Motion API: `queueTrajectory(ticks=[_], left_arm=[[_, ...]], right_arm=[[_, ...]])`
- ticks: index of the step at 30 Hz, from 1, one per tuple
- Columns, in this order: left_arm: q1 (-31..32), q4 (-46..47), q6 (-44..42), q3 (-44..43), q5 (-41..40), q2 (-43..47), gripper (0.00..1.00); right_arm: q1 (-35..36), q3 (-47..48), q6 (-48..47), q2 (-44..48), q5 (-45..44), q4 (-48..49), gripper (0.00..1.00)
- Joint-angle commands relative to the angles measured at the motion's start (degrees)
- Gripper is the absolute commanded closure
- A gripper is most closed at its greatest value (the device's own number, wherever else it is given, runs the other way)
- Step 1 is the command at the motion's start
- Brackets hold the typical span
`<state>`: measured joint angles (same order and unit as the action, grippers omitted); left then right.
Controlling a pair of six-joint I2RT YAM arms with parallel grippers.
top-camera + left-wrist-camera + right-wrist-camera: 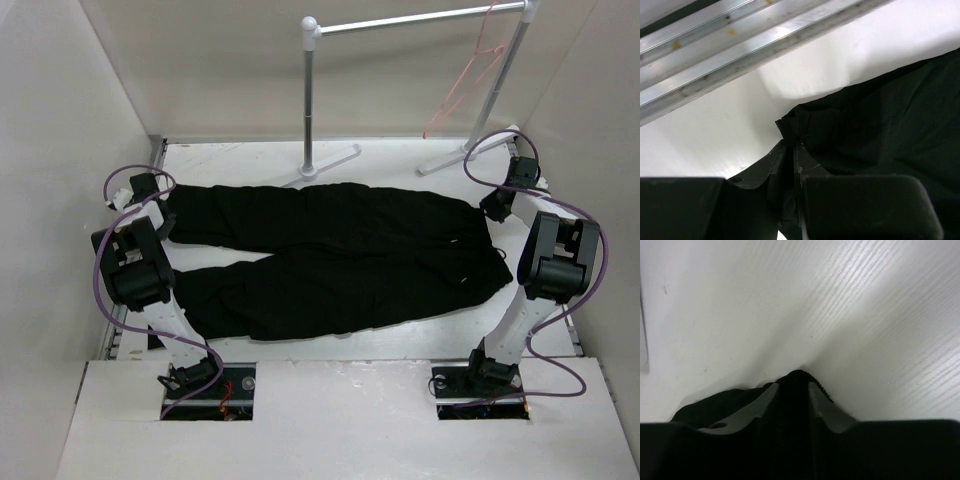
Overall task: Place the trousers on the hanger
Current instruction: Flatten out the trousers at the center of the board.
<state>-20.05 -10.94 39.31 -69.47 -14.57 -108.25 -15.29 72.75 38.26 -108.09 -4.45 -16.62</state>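
The black trousers (330,255) lie flat across the table, waistband at the right and both leg ends at the left. My left gripper (163,203) is shut on the hem of the far leg; in the left wrist view the black cloth (880,125) is pinched between the fingertips (807,162). My right gripper (494,207) is shut on the waistband's far corner; the right wrist view shows a ridge of cloth (796,382) squeezed between the grey fingers (822,402). The thin pinkish-red hanger (468,85) hangs on the rack's bar at the far right.
The grey metal rack (312,100) with white joints stands at the back, its white feet (330,160) on the table just behind the trousers. White walls close in the left, right and back. An aluminium rail (740,45) runs along the table's left edge.
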Motion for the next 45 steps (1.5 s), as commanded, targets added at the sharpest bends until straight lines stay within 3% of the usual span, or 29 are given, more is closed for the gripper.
queueTrajectory(ticks=[1, 4, 8, 15, 21, 25, 30, 33, 37, 41, 45], left_arm=[[-0.91, 0.30, 2.26, 2.32, -1.17, 3.92, 0.93], [-1.08, 0.30, 3.40, 2.76, 0.06, 4.18, 0.94], [-1.00, -0.13, 4.11, 2.76, 0.33, 5.24, 0.96], [-2.40, -0.40, 4.98, 5.22, 1.03, 8.84, 0.98], [-5.66, -0.83, 7.89, 5.84, 7.18, 7.18, 0.97], [-5.48, -1.01, 8.06, 5.75, 6.75, 6.12, 0.83], [-5.13, -1.89, 8.59, 6.37, 6.40, 9.01, 0.50], [-4.08, -1.72, 7.80, 6.02, 2.72, 14.28, 0.47], [1.45, -1.80, 1.32, -3.00, -1.52, 12.29, 0.48], [8.04, -5.05, -7.91, -18.64, -1.34, -0.09, 0.46], [10.60, -10.67, -13.99, -33.24, -1.34, -12.49, 0.44]], right_arm=[[0.39, 2.84, 0.23, -0.36, 1.90, -1.04, 0.76], [0.39, 1.78, 2.42, 0.51, 1.64, -0.52, 0.90], [-2.15, -1.29, 5.85, 4.37, 0.15, 1.32, 0.96], [-8.48, -4.02, 9.89, 10.27, -3.28, 2.21, 1.00], [-10.86, -4.20, 13.51, 9.92, -2.67, 2.39, 1.00], [-10.60, -3.49, 13.07, 8.78, -2.84, 2.47, 0.99], [-9.45, -4.72, 12.98, 8.25, -2.93, 2.82, 0.98], [-9.02, -5.07, 12.98, 8.25, -2.85, 3.09, 0.98], [-8.05, -5.08, 12.45, 8.25, -3.11, 3.35, 0.97], [-6.99, -5.51, 12.37, 8.95, -3.11, 3.44, 0.97], [-6.12, -5.69, 12.28, 9.92, -3.11, 3.53, 0.96]])
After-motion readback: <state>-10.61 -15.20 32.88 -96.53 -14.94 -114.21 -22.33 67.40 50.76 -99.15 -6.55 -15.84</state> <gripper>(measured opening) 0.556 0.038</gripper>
